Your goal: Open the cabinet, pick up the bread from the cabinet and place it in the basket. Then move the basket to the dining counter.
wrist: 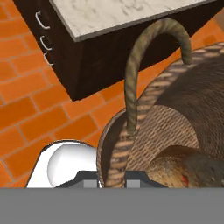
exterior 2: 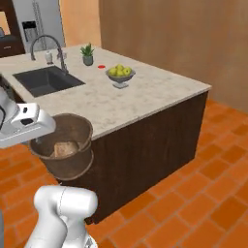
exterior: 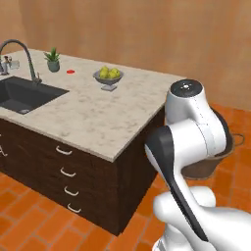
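Observation:
My gripper (wrist: pixel 112 180) is shut on the rim of the round brown basket (wrist: pixel 175 109), one finger on each side of the woven wall. A loop handle (wrist: pixel 140 57) arches up just beyond the fingers. The golden-brown bread (wrist: pixel 183 170) lies on the basket's bottom. In the right base view the basket (exterior 2: pixel 68 150) hangs above the floor with the bread (exterior 2: pixel 65 148) inside, close to the near side of the dining counter (exterior 2: pixel 145 99). From the left base, the basket (exterior: pixel 215 164) shows partly behind my arm, right of the dining counter (exterior: pixel 98 120). The cabinet is out of view.
On the beige top stand a grey footed bowl of fruit (exterior: pixel 108 77), a potted plant (exterior: pixel 53 60), and a black sink (exterior: pixel 24 95) with a curved tap (exterior: pixel 22 49). Dark drawers (exterior: pixel 66 171) face the base. Orange tile floor (exterior 2: pixel 193 193) lies open to the right.

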Available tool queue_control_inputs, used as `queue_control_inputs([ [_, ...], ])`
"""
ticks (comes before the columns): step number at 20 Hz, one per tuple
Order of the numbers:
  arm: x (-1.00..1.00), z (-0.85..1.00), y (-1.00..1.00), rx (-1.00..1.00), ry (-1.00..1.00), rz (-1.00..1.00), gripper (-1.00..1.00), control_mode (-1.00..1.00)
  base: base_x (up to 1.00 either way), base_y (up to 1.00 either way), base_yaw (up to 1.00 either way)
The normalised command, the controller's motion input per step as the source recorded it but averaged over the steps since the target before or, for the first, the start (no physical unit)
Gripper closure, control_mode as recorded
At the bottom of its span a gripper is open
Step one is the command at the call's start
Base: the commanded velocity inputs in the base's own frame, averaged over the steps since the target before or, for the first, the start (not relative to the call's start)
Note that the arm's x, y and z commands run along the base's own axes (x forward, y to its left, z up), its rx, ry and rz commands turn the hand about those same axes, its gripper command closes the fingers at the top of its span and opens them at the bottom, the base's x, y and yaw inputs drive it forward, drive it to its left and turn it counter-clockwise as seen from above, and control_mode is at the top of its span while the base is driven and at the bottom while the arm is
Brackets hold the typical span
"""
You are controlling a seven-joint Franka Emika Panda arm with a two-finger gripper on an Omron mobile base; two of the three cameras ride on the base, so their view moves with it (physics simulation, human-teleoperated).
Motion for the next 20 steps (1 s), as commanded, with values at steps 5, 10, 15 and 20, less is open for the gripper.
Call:
queue_control_inputs([
  [5, 0.00, 0.00, 0.00, 0.00, 0.00, 0.00, 1.00, 1.00, 0.42, -0.03, 0.75],
  [10, 0.00, 0.00, 0.00, 0.00, 0.00, 0.00, 1.00, 1.00, 0.21, -0.57, 0.70],
  [15, 0.00, 0.00, 0.00, 0.00, 0.00, 0.00, 1.00, 1.00, 0.31, -0.48, 0.49],
  [20, 0.00, 0.00, 0.00, 0.00, 0.00, 0.00, 1.00, 1.00, 0.11, -0.85, 0.46],
])
